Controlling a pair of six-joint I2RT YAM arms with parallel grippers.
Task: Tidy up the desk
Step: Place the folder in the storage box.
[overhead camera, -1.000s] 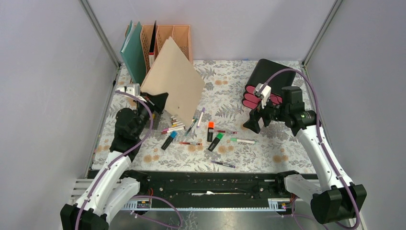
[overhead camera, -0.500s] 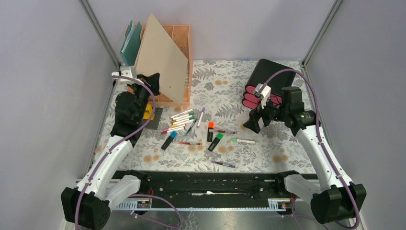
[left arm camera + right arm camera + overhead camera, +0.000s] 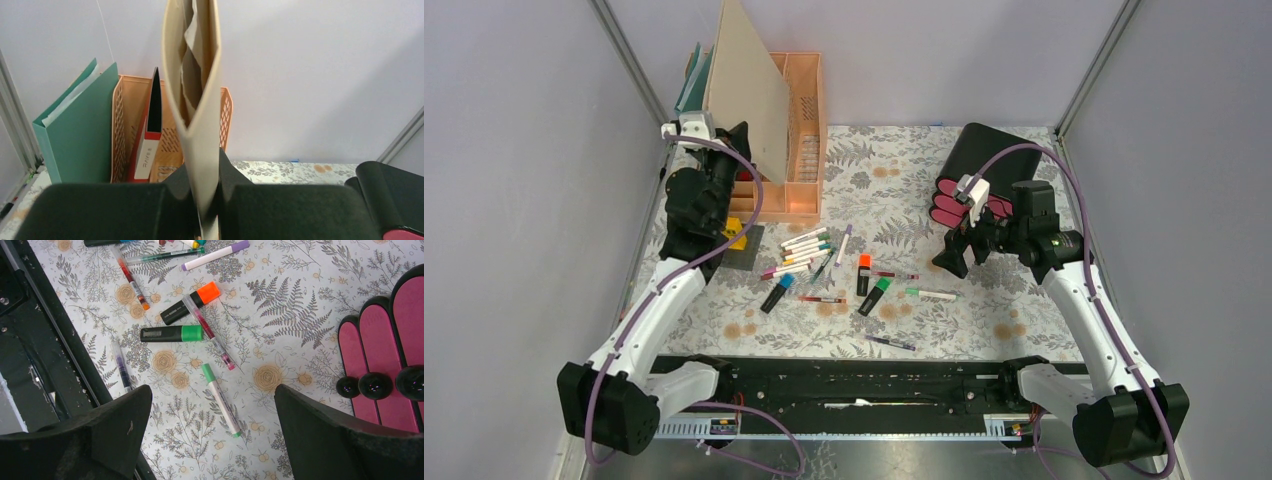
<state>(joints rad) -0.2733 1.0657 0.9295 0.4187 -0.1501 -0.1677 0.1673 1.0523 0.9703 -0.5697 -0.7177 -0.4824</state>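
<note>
Left gripper (image 3: 205, 187) is pinching the bottom edge of the beige folder (image 3: 200, 120), holding it upright right at the peach file rack (image 3: 806, 190)! Right gripper (image 3: 212, 392) hangs with jaws spread wide, well right of the rack, over the floral desk (image 3: 984, 320). Markers (image 3: 824, 262) lie scattered on the desk just in front of the rack, and the black-and-pink drawer box (image 3: 976, 160) stands farther right.

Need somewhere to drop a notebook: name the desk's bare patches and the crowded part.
Bare cloth lies between the peach file rack and the black drawer box, and along the front right of the desk. Crowded: the pens scattered mid-desk.
</note>
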